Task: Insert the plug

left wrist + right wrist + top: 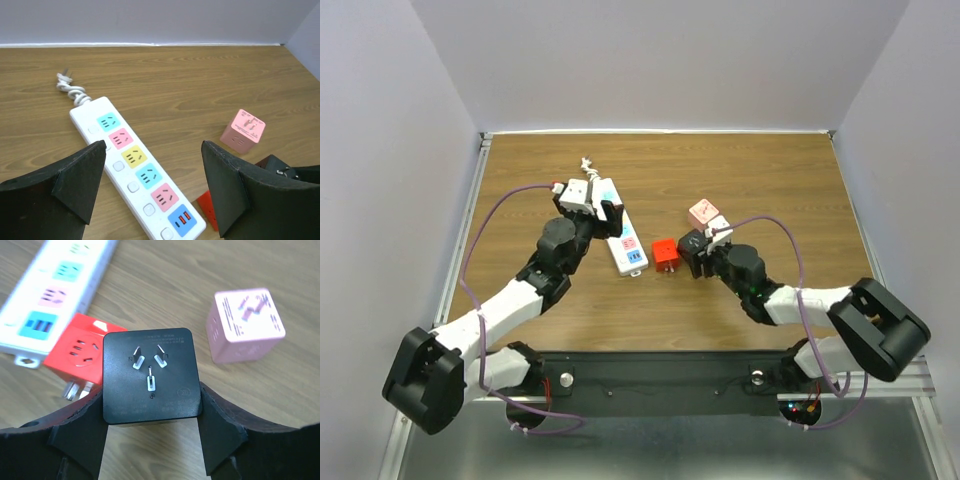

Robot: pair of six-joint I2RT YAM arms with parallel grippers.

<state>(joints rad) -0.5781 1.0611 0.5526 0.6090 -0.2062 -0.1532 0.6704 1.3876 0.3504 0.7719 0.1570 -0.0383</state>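
Observation:
A black cube plug (149, 375) with three metal prongs facing the camera sits between the fingers of my right gripper (150, 391), which is shut on its two sides. From above, that plug (692, 245) and right gripper (698, 255) are right of a red cube (666, 255). A white power strip (135, 165) with coloured sockets lies diagonally on the table. My left gripper (154, 150) hovers open over the strip's near half, holding nothing. In the top view the strip (623, 243) lies beside the left gripper (595, 205).
The red cube adapter (80, 352) lies on its side just left of the black plug, near the strip's USB end. A pink cube adapter (245, 322) stands to the right. The strip's coiled cord (70, 87) lies at its far end.

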